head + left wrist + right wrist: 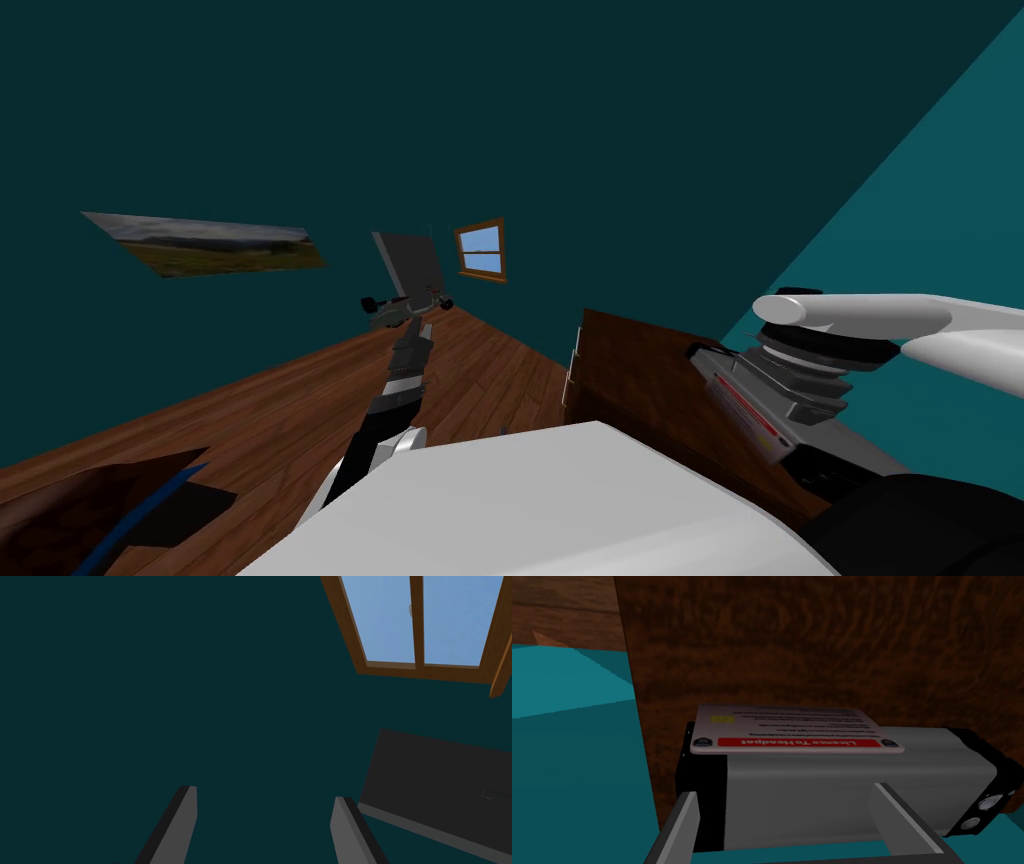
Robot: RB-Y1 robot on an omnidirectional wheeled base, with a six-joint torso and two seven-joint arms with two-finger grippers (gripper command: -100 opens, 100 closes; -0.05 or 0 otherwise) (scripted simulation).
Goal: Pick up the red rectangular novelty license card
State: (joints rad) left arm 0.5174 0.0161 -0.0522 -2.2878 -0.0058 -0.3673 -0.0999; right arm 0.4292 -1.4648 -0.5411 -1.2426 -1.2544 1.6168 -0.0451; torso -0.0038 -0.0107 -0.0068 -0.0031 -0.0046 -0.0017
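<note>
The license card (792,728) is a pale rectangle with a red band reading "Licence To Headpat". It lies flat on top of a grey box with black ends (832,791), which rests on a dark wooden cabinet top (812,646). My right gripper (789,818) is open just in front of the box's side, below the card, and its fingers (684,821) touch nothing. From the head, the card (748,412) shows as a red stripe under my right wrist. My left gripper (405,302) is held out ahead over the floor, fingers (175,826) open and empty.
The cabinet (625,370) stands at my right against a teal wall (567,741), its front edge toward the wooden floor (250,420). A dark grey panel (410,262) stands beyond the left gripper. A dark shape (110,500) lies low at my left.
</note>
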